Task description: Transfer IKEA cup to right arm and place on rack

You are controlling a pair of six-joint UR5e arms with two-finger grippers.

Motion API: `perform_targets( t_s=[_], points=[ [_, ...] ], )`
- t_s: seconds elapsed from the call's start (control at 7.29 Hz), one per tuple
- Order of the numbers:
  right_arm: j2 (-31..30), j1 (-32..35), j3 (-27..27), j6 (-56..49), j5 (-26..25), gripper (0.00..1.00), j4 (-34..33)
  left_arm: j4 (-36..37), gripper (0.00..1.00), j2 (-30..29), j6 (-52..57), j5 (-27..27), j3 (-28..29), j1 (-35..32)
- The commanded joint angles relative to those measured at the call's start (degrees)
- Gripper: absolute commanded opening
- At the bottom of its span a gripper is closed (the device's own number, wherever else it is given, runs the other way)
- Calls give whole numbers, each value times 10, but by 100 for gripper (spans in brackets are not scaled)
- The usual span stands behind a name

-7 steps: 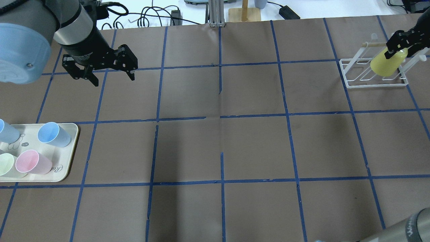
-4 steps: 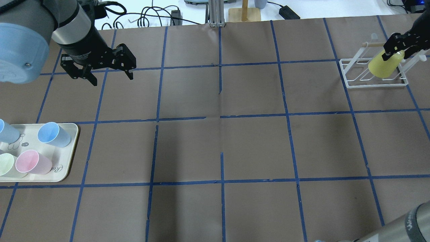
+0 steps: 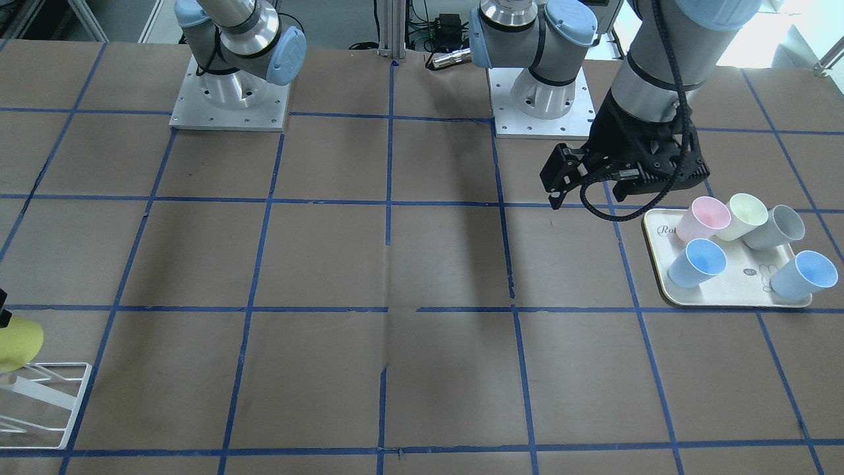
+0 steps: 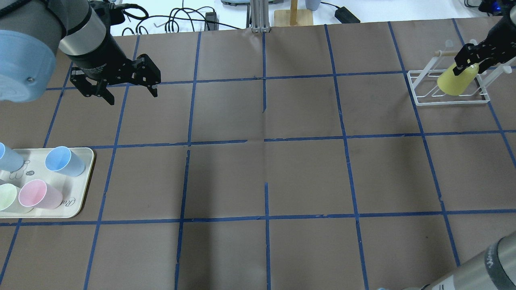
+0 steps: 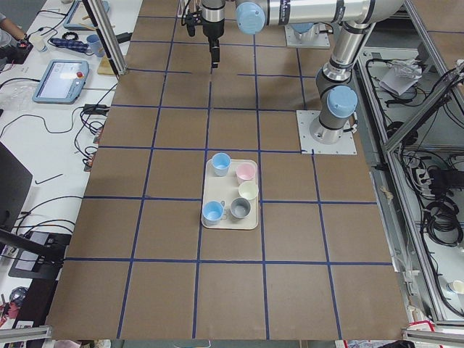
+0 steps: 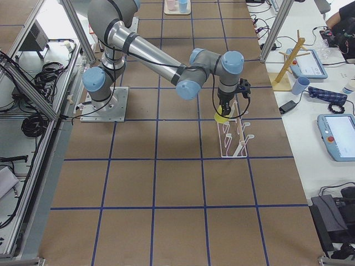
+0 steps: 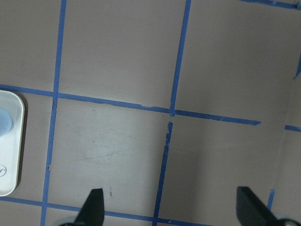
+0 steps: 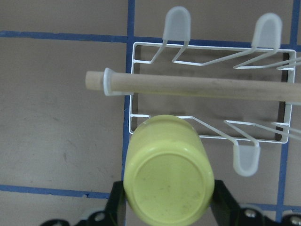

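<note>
The yellow IKEA cup (image 4: pixel 454 82) is held mouth-down and tilted over the white wire rack (image 4: pixel 419 100) at the table's far right. My right gripper (image 4: pixel 468 61) is shut on the cup's base end. In the right wrist view the cup's bottom (image 8: pixel 167 175) faces the camera between the two fingers, over the rack's near wire edge (image 8: pixel 131 84) and below its wooden rod (image 8: pixel 202 87). The cup (image 3: pixel 16 340) and rack (image 3: pixel 46 396) also show at the front view's left edge. My left gripper (image 4: pixel 132 96) is open and empty, hovering above the table at the far left.
A cream tray (image 4: pixel 82 203) at the left front holds several pastel cups, among them a blue one (image 4: pixel 60 161) and a pink one (image 4: pixel 36 193). The tray (image 3: pixel 659 277) sits to the left of the left gripper (image 3: pixel 593 198). A wooden stand (image 4: pixel 293 16) is beyond the far edge.
My right gripper has carried the yellow cup a little left and lower over the rack. My left gripper has barely moved, still open.
</note>
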Motion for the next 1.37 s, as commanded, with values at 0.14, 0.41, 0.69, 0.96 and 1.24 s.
perform_targets(
  t_s=[0.14, 0.41, 0.69, 0.96, 1.24],
  points=[
    [17, 2, 0, 3, 1, 28, -9, 0, 100, 1, 0, 1, -1, 0],
    [25, 2, 0, 4, 1, 65, -15, 0, 100, 1, 0, 1, -1, 1],
    [23, 2, -1, 17, 0, 100, -15, 0, 100, 1, 0, 1, -1, 1],
    [21, 2, -20, 18, -4, 100, -7, 0, 100, 2, 0, 2, -1, 1],
    [-5, 8, -53, 18, -5, 100, 71, 0, 100, 2, 1, 2, -2, 1]
  ],
)
